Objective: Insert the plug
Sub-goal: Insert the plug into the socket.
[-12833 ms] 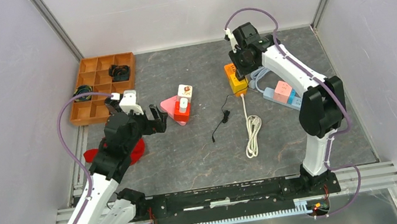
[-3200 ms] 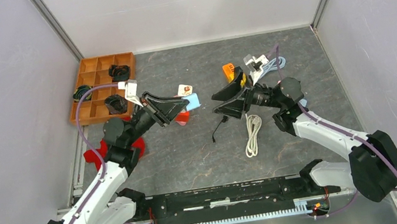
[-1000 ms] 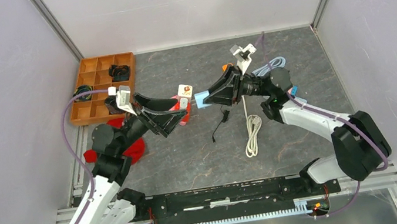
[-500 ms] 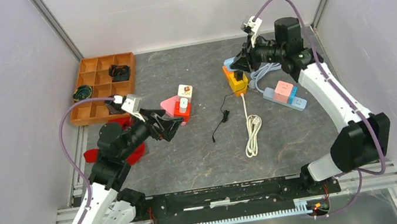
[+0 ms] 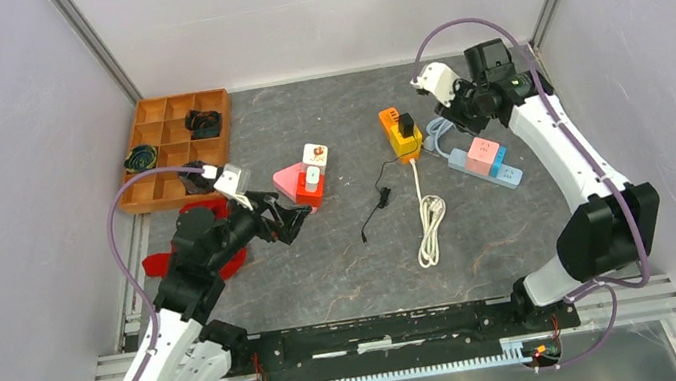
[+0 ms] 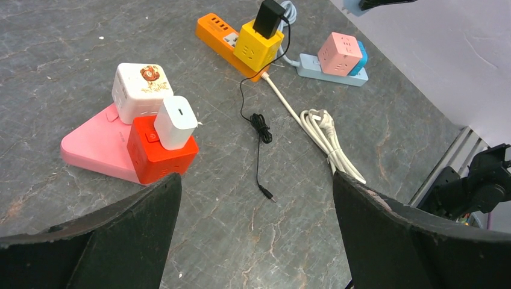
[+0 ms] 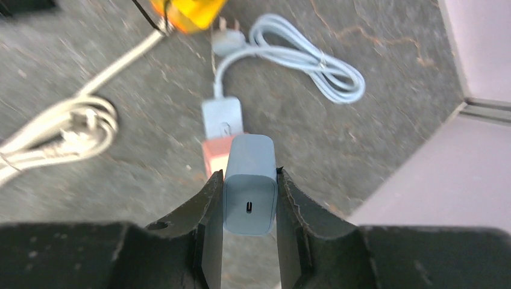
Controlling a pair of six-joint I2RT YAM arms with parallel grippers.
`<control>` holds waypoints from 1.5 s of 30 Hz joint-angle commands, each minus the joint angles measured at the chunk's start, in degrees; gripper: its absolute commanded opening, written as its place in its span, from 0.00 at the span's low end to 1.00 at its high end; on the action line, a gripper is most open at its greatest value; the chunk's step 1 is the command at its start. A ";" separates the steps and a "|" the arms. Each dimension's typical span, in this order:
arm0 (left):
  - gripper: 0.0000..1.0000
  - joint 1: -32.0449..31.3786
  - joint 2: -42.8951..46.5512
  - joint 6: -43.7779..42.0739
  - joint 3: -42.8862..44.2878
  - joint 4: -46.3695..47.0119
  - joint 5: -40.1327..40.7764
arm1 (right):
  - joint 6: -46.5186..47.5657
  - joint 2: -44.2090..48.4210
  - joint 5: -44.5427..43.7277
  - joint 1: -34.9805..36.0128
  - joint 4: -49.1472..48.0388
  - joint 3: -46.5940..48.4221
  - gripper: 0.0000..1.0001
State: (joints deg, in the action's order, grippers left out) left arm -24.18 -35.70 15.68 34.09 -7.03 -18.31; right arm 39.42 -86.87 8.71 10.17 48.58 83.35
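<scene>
My right gripper (image 7: 249, 176) is shut on a light blue charger plug (image 7: 249, 198), whose USB-C port faces the camera. It hangs above the pink cube socket (image 7: 214, 155) on the light blue power strip (image 7: 222, 117). In the top view my right gripper (image 5: 463, 104) is just behind that pink cube (image 5: 483, 156). My left gripper (image 6: 253, 223) is open and empty, high over the table near the red cube socket (image 6: 161, 158), which has a white charger (image 6: 175, 120) plugged in. In the top view my left gripper (image 5: 290, 220) is left of centre.
An orange strip with a yellow cube (image 5: 404, 141) carries a black adapter (image 5: 406, 124), and its thin black cable (image 5: 376, 203) trails forward. A coiled white cord (image 5: 430, 222) lies mid-table. A pink triangular strip (image 6: 90, 147) holds a white cube (image 6: 140, 90). A wooden tray (image 5: 170, 145) stands back left.
My right arm has swung right with the blue plug, from over the orange strip to over the pink cube. My left gripper has hardly moved.
</scene>
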 commanded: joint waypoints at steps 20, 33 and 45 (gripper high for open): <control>1.00 0.06 -2.72 -2.94 -0.09 0.66 0.13 | 24.09 -5.53 7.16 -9.83 15.29 6.68 0.00; 1.00 0.08 -4.26 -2.01 0.08 1.57 -0.89 | 24.81 -12.10 8.16 -12.51 17.73 7.39 0.00; 1.00 0.10 -3.50 -2.23 0.06 1.43 -0.28 | 24.15 -12.30 8.61 -12.47 16.16 4.97 0.00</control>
State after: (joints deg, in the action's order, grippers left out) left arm -24.18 -39.88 15.57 34.09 -7.18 -18.35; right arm 62.92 -99.29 16.51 -2.31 64.77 88.82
